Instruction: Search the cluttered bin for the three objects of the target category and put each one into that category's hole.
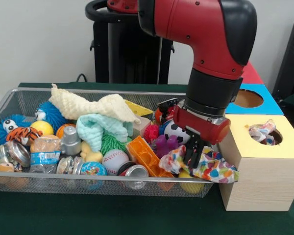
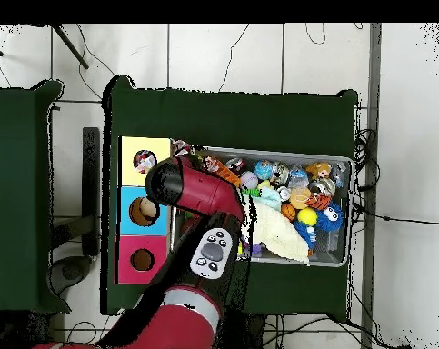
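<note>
**Spotted cloth in the grip at the bin's corner**

While your gripper [image 1: 195, 152] sits low at the end of the wire bin [image 1: 19, 94] nearest the boxes, its dark fingers look pinched on a spotted cloth [image 1: 213, 169] that drapes over the rim toward the yellow-faced box [image 1: 264, 169]. You seem to be mid-pick on this one. Another spotted cloth [image 1: 262, 132] already sits bunched in the yellow box's round hole [image 1: 277, 138], only partly down. I see no third such cloth; it may lie under the clutter.

Next, you probably need to lift clear of the rim, carry the cloth over the hole and release above it; the bunched cloth there may block the way.

Bin and boxes stand on a dark green table cover [image 1: 112, 215]; overhead, pale floor tiles [image 2: 241, 54] and loose cables [image 2: 386, 218] surround it.
</note>
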Robot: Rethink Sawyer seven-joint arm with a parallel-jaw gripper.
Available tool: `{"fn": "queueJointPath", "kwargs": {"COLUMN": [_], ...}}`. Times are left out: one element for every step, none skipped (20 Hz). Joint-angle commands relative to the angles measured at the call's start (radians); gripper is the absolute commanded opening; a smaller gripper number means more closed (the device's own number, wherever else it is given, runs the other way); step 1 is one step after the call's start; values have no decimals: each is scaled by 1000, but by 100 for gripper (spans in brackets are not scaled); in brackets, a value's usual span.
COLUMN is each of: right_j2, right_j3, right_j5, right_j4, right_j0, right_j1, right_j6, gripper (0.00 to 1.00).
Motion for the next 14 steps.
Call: {"fn": "queueJointPath", "kwargs": {"right_j2": [-7,-3,-6,-9,-11,-13,-15,-17,-20,-19,-21,-25,-31,-71], "right_j3": [54,54,52,50,48,46,43,41,38,38,36,36,32,26], "right_j5": [-1,1,0,-1,3,5,8,10,14,16,19,17,11,20], "right_j4": [38,37,38,39,40,39,38,38,38,37,37,34,31,18], "right_j0": [24,20,21,23,24,24,24,24,25,24,23,22,23,34], "right_j1": [32,29,31,32,33,34,35,36,36,35,34,29,27,0], "right_j6": [239,233,232,231,229,227,225,223,222,220,218,213,209,200], "gripper": [0,0,0,0,0,0,0,0,0,0,0,0,0,0]}}
